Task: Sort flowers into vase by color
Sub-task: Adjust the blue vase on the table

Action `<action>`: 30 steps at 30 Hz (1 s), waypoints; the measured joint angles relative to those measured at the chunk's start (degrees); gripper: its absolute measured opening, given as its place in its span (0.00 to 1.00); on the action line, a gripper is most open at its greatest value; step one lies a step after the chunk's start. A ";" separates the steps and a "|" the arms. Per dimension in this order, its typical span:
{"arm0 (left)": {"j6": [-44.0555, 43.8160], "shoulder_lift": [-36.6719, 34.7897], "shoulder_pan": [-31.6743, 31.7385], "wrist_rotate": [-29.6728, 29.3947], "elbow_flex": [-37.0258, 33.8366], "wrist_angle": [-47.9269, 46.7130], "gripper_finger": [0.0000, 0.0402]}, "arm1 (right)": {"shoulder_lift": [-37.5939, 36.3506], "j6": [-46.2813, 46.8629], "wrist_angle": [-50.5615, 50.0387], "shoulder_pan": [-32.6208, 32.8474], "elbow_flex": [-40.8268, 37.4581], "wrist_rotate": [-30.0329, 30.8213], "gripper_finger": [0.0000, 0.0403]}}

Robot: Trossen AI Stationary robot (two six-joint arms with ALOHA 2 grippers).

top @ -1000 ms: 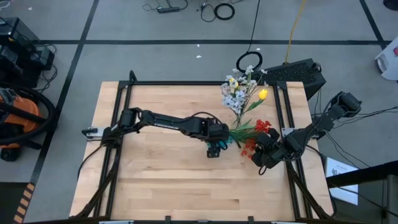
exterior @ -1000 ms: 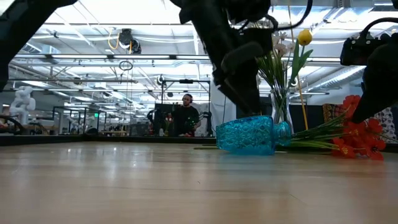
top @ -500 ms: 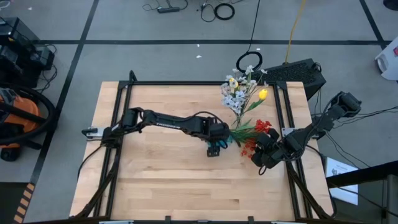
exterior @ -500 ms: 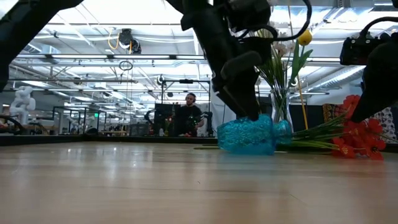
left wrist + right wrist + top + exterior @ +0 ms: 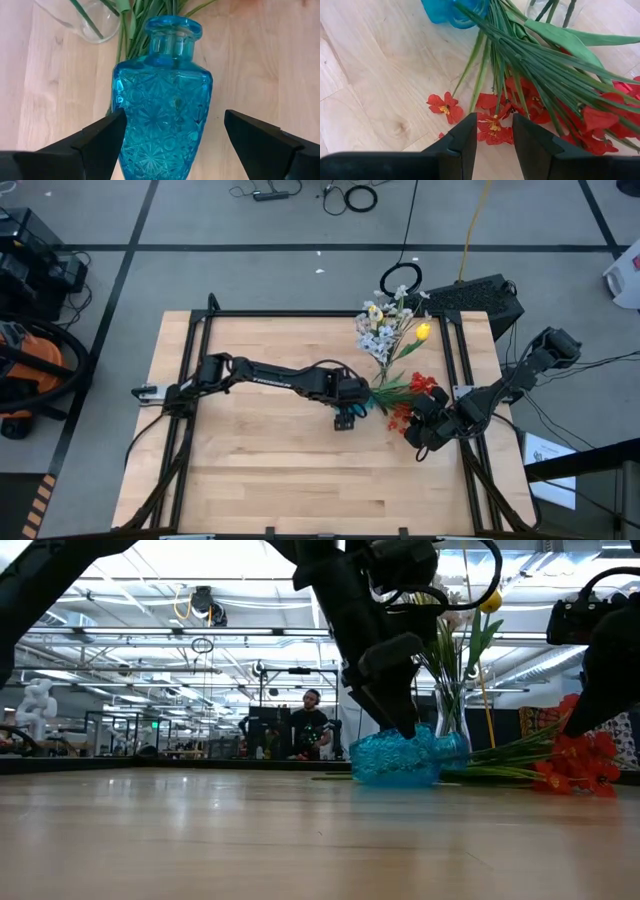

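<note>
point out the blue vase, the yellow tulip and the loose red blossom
blue vase (image 5: 162,120), left wrist view, patterned body
yellow tulip (image 5: 423,332), high view, the bud
loose red blossom (image 5: 443,106), right wrist view, its petals on the table

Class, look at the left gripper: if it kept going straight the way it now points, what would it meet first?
Most likely the blue vase, lying on its side on the table. The left gripper is open, one finger on either side of the vase's body, so the body lies straight ahead of it.
</note>
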 joint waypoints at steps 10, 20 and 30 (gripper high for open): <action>0.09 0.11 0.04 -0.40 1.39 -0.87 0.85 | 0.00 -0.89 -0.18 0.02 -0.02 0.02 0.29; -0.28 0.11 0.13 -3.23 1.41 -3.25 0.85 | 0.00 -1.02 -0.18 0.02 -0.02 0.02 0.29; -3.57 0.47 1.88 0.86 1.39 -3.34 0.85 | 0.00 -1.02 0.05 0.02 -0.02 0.02 0.29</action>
